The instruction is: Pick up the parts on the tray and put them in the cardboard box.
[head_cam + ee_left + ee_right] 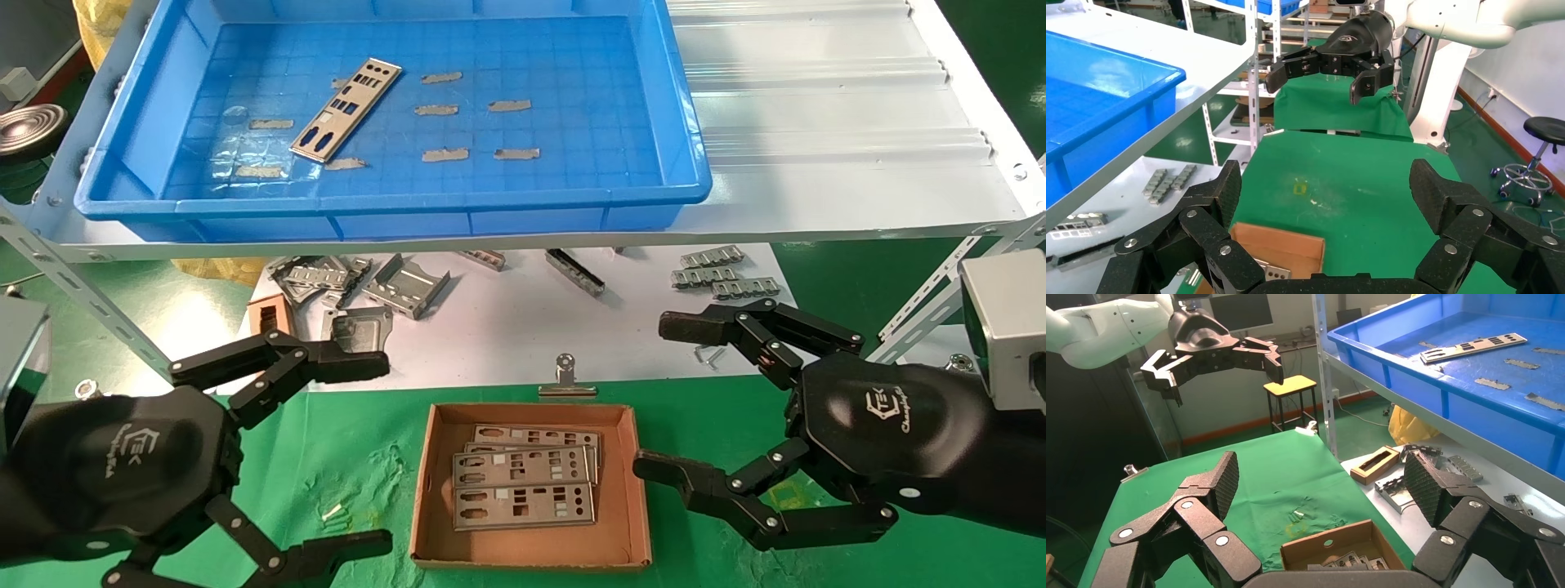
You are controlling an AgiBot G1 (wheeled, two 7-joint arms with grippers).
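Note:
One silver punched plate point(346, 109) lies slanted on the floor of the blue tray point(392, 216), at its left; it also shows in the right wrist view point(1472, 346). The cardboard box point(529, 559) sits on the green cloth between my arms and holds about four stacked plates point(523, 487). My left gripper point(359, 453) is open and empty, left of the box. My right gripper point(666, 396) is open and empty, right of the box. In the left wrist view, a corner of the box point(1281, 248) shows between the fingers point(1226, 193).
Several grey tape strips point(445, 110) lie on the tray floor. Folded grey brackets point(404, 286) and a small brown frame block point(268, 314) lie on the white surface under the shelf, with link pieces point(723, 273) to the right. A binder clip point(565, 380) sits behind the box.

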